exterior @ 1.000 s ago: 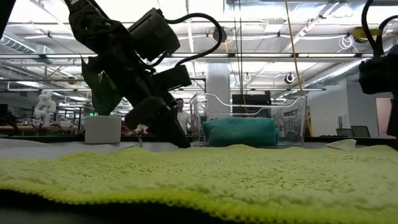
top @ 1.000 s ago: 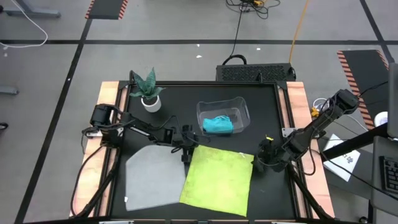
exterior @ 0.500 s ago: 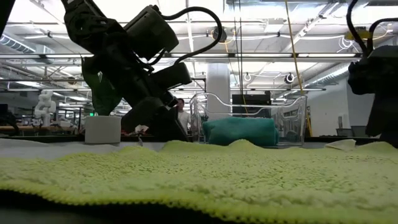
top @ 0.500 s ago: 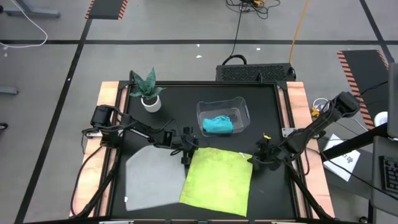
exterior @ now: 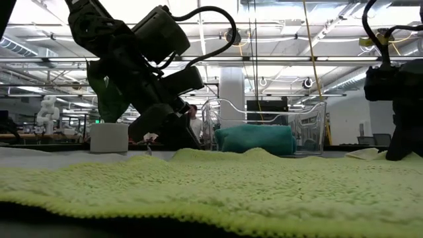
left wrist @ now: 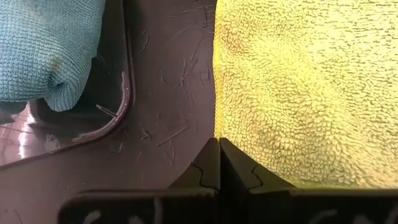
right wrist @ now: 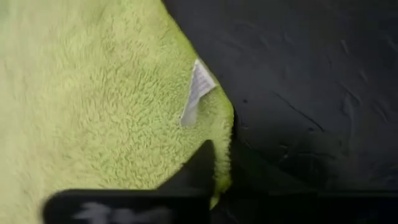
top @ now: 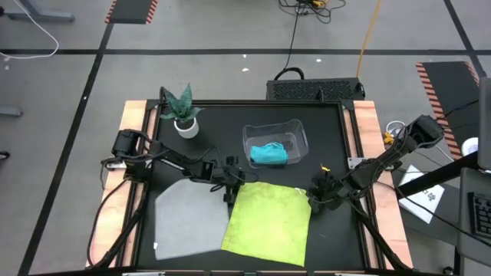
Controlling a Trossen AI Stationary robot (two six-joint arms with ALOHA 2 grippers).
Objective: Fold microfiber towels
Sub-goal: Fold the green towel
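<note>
A black worktop is sitting on a grey floor. The yellow-green towel is lying flat, slightly turned. The left pincer is shut at one corner; the right pincer is pinching another.

High view: table seen from straight overhead. Low view: set at tabletop height, faced level across the yellow-green towel. Wrist views: held close above that towel's corners.
</note>
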